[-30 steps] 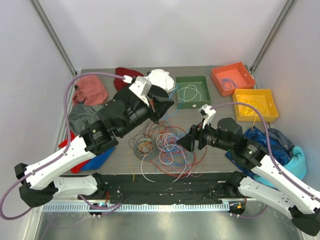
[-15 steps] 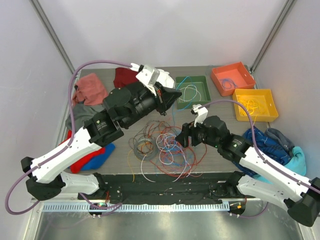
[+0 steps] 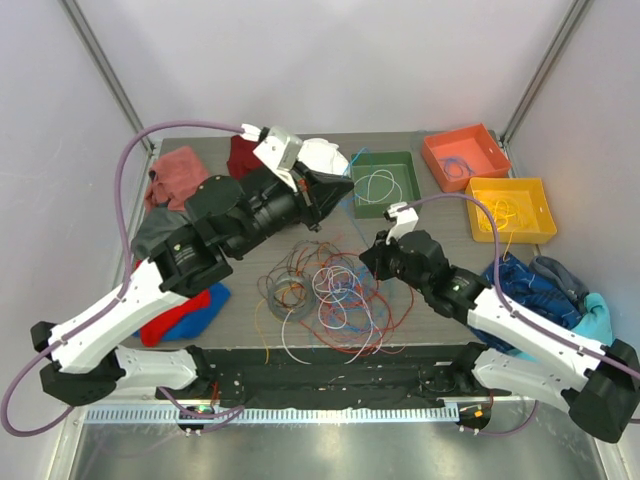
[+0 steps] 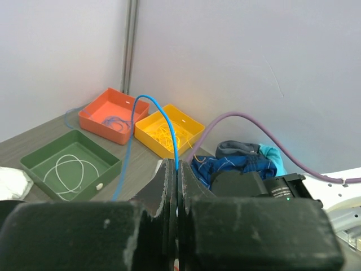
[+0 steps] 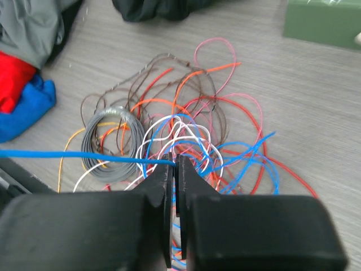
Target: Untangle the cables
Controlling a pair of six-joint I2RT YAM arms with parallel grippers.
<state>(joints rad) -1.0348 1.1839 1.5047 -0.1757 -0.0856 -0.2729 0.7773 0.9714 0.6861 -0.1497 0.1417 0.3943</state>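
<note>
1. The left claw (image 4: pixel 176 169), in the upper middle of the overhead view (image 3: pixel 335 190), has its fingers pressed together on a thin blue cable (image 4: pixel 149 101), which arches up out of the fingertips and drops away to the left.
2. The right claw (image 5: pixel 174 164), at centre right of the overhead view (image 3: pixel 368 262), also pinches the blue cable (image 5: pixel 84 155); the strand runs straight out to the left edge of its wrist view.
3. The rest of the cables (image 3: pixel 330 295) lie in a loose tangle on the desk (image 3: pixel 440 210), in the lower middle of the overhead view: red, orange, pink, white, blue and brown loops overlapping.
4. A grey coil (image 5: pixel 110 144) sits at the left side of the tangle.
5. At upper right stand a green tray (image 3: pixel 386 211) holding a white cable (image 3: pixel 378 185), an orange tray (image 3: pixel 490 140) and a yellow tray (image 3: pixel 545 210), each with thin wire inside.
6. Coloured cloths lie along the left and right edges of the desk.
</note>
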